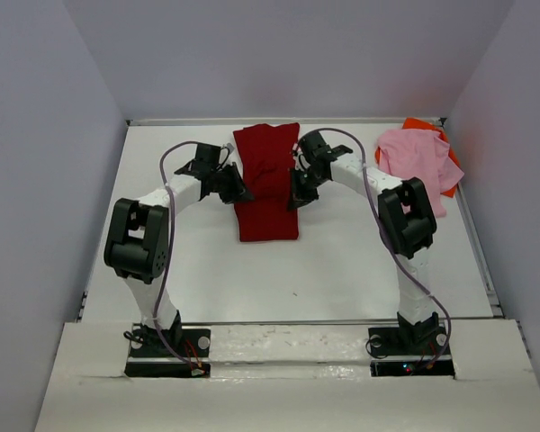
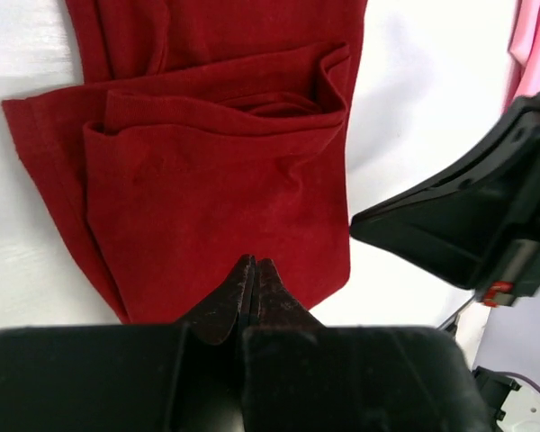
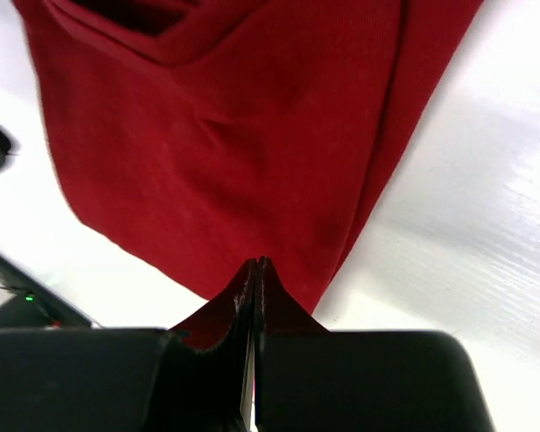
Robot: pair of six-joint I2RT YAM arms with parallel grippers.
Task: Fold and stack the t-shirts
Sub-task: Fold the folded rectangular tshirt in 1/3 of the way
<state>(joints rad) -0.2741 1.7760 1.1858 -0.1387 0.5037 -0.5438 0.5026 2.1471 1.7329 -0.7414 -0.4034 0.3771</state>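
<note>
White worktop (image 1: 342,270) holds the dark red t-shirt (image 1: 268,180); left pincer (image 2: 254,270) and right pincer (image 3: 255,270) are above it, shut tight. Lift both together.

The work area is a flat white tabletop (image 1: 342,270) enclosed on three sides by the left wall (image 1: 36,135), back wall (image 1: 279,54) and right wall (image 1: 522,108) — all plain, pale grey-lilac panels. A thin metal rim (image 1: 279,121) runs along the far edge; a white raised strip (image 1: 288,337) spans the near edge. Lighting is even and diffuse, with soft shadows only.
</note>
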